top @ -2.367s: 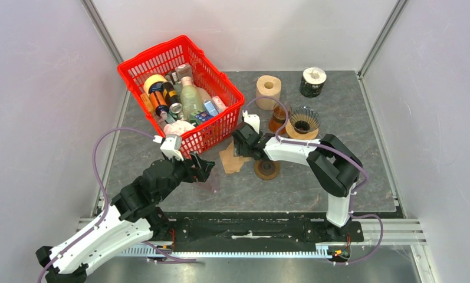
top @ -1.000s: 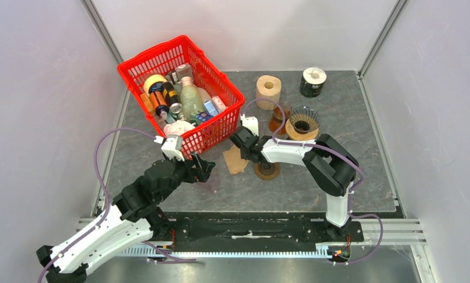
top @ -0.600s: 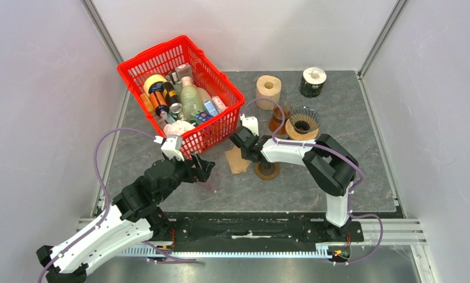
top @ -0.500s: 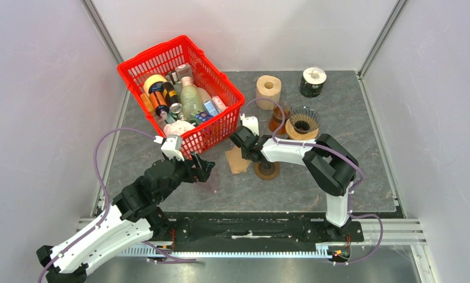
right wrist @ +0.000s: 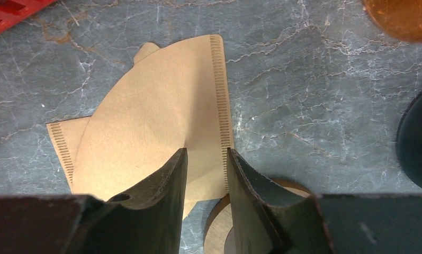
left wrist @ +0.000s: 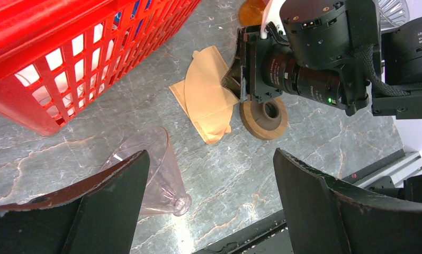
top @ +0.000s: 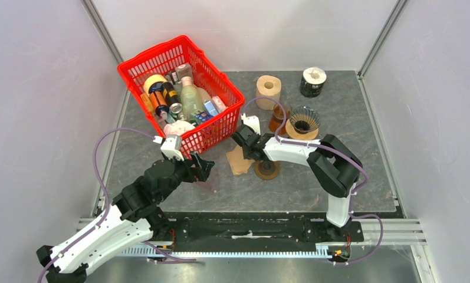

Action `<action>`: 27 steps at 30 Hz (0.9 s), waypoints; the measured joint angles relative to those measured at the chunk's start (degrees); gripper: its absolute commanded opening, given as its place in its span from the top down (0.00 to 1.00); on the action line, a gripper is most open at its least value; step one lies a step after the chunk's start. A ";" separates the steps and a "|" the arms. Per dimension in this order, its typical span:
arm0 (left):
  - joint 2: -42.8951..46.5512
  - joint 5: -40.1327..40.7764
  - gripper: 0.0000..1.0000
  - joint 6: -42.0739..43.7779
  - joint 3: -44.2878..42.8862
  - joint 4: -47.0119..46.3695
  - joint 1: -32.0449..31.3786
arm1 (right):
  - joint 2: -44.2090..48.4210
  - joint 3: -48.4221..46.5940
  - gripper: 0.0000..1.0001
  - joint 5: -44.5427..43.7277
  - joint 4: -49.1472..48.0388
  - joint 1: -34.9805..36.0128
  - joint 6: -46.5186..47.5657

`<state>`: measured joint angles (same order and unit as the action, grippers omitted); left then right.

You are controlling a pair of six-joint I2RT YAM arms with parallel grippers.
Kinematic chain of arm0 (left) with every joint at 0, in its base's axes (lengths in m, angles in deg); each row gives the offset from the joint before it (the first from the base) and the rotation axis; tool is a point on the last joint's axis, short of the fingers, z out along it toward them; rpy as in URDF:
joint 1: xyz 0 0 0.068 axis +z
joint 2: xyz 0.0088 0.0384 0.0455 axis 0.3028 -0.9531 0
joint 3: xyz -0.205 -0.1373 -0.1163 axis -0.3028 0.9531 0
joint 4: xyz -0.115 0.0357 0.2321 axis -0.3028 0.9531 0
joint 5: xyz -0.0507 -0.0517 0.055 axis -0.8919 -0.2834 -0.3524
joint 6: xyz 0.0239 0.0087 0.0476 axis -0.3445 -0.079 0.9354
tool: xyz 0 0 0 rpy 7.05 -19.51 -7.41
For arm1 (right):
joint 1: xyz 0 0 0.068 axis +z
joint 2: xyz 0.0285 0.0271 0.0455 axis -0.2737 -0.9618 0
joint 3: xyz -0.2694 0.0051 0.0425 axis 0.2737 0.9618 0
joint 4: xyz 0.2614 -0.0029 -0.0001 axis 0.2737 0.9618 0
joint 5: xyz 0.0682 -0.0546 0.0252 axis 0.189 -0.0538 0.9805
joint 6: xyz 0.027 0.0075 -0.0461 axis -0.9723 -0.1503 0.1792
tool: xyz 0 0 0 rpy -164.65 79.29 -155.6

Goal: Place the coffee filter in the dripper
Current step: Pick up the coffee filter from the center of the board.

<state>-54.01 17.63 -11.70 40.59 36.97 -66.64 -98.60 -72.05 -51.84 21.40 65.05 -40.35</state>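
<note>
A brown paper coffee filter [top: 238, 160] lies flat on the grey table, with a second one peeking out beneath it [right wrist: 65, 143]. My right gripper [top: 246, 152] is down on its right edge. In the right wrist view the gripper [right wrist: 207, 151] has its jaws drawn close with the filter [right wrist: 155, 116] flat beneath them. A clear plastic cone dripper [left wrist: 153, 169] lies on its side. My left gripper [left wrist: 211, 153] hovers open just above it; it also shows in the top view [top: 204, 168]. A dark ribbed dripper [top: 303, 121] stands at the back right.
A wooden ring [top: 267, 170] lies right beside the filter. A red basket [top: 226, 127] full of bottles stands at the back left. An amber glass [top: 277, 119], a paper roll [top: 268, 89] and a dark roll [top: 313, 81] stand at the back.
My right gripper has shifted slightly over the filter, nudging the filter, and partly closed. The left arm has not moved.
</note>
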 measured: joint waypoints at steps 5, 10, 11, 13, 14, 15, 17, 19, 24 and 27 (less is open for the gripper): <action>-0.02 0.17 0.07 -0.02 0.00 0.02 0.00 | 0.17 0.72 0.56 1.40 0.02 -1.46 -0.07; -0.22 0.20 0.07 -0.04 0.00 0.02 0.00 | 0.26 1.29 0.56 3.13 -0.09 -2.84 -0.37; -0.24 0.20 0.07 -0.07 0.00 0.02 0.00 | 0.24 1.29 0.56 3.48 -0.11 -2.95 -0.35; -0.24 0.24 0.06 -0.09 0.00 0.02 0.00 | 0.24 1.29 0.57 4.00 -0.15 -3.06 -0.33; -0.24 0.26 0.07 -0.11 0.00 0.02 0.00 | 0.22 1.29 0.59 4.37 -0.17 -3.08 -0.35; -0.24 0.28 0.07 -0.13 0.00 0.02 0.00 | 0.17 1.27 0.61 4.68 -0.20 -3.10 -0.42; -0.24 0.33 0.07 -0.15 0.00 0.02 0.00 | 0.02 1.14 0.65 5.14 -0.24 -3.17 -0.63; -0.24 0.35 0.07 -0.15 0.00 0.02 0.00 | -0.28 0.81 0.67 5.53 -0.24 -3.17 -0.79; -0.24 0.63 0.07 -0.20 0.00 0.04 0.00 | -1.03 -0.07 0.73 6.43 -0.59 -3.17 -1.57; -0.22 0.90 0.07 -0.39 0.00 0.04 0.00 | -1.05 -0.07 0.78 6.62 -0.74 -3.17 -1.75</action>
<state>-54.22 18.52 -12.09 40.59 37.01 -66.64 -99.65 -72.11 -45.22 20.66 61.88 -42.09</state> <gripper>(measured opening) 0.935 0.270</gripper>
